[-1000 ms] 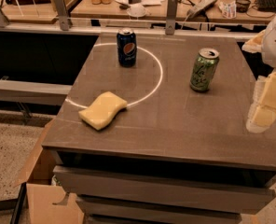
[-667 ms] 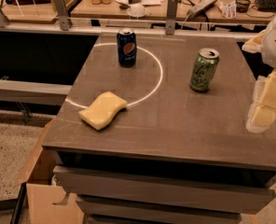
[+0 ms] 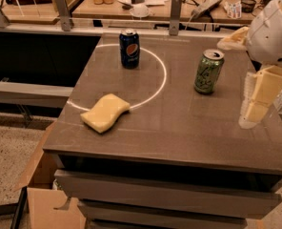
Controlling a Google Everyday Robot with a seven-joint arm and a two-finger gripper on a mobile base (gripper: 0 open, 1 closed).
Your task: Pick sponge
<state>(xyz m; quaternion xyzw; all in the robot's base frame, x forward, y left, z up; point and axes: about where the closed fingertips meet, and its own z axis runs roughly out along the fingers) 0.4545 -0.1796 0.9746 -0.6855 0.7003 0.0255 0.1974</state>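
The sponge (image 3: 105, 112) is a pale yellow flat foam pad with wavy sides. It lies flat on the grey table (image 3: 179, 128) at the front left, just on the white circle line. My gripper (image 3: 258, 104) hangs at the right edge of the view, above the table's right side and far to the right of the sponge. It holds nothing that I can see.
A dark blue soda can (image 3: 129, 48) stands upright at the back of the table. A green soda can (image 3: 208, 71) stands at the right, close to my gripper. A cluttered wooden bench (image 3: 146, 4) lies behind. A cardboard box (image 3: 41, 194) sits on the floor at the lower left.
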